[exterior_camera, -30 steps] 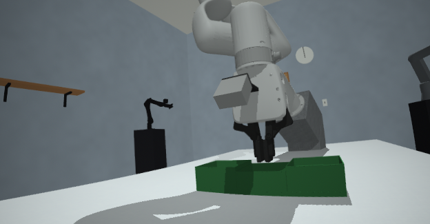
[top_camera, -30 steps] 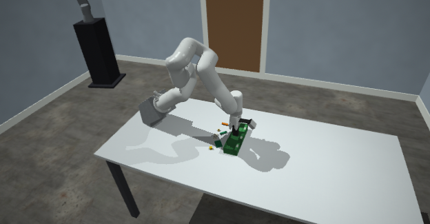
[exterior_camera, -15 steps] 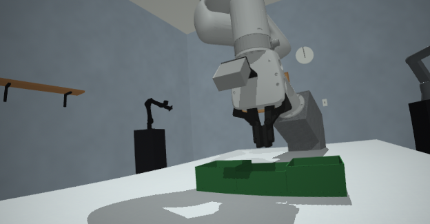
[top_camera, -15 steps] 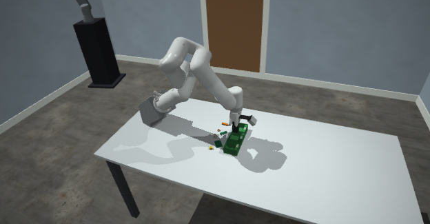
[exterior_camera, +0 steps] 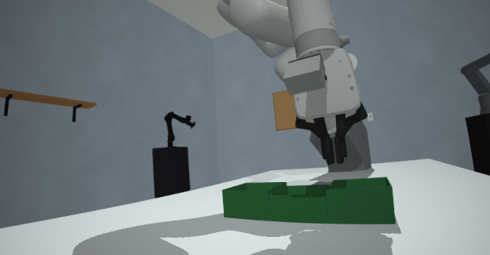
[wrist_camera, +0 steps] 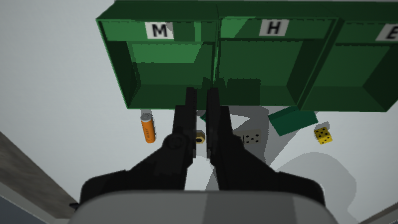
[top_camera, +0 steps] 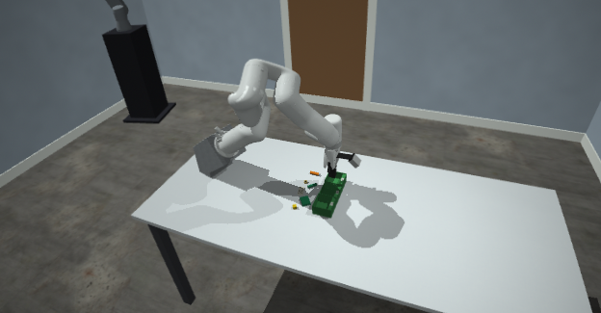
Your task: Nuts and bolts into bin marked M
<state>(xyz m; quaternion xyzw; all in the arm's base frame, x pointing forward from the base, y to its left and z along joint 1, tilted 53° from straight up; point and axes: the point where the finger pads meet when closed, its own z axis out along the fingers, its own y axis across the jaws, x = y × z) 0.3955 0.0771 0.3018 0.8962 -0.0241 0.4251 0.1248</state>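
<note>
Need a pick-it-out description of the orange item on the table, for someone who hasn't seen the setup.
Start at the green three-compartment bin on the white table. Just outside the wall of its M compartment lies a small cylinder. It is the only orange piece; the die nearby is yellow.

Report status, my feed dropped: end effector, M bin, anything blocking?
End effector slightly open, empty, above the M/H divider. M bin shows nothing inside. Nut on the table, outside. No obstruction seen.
</note>
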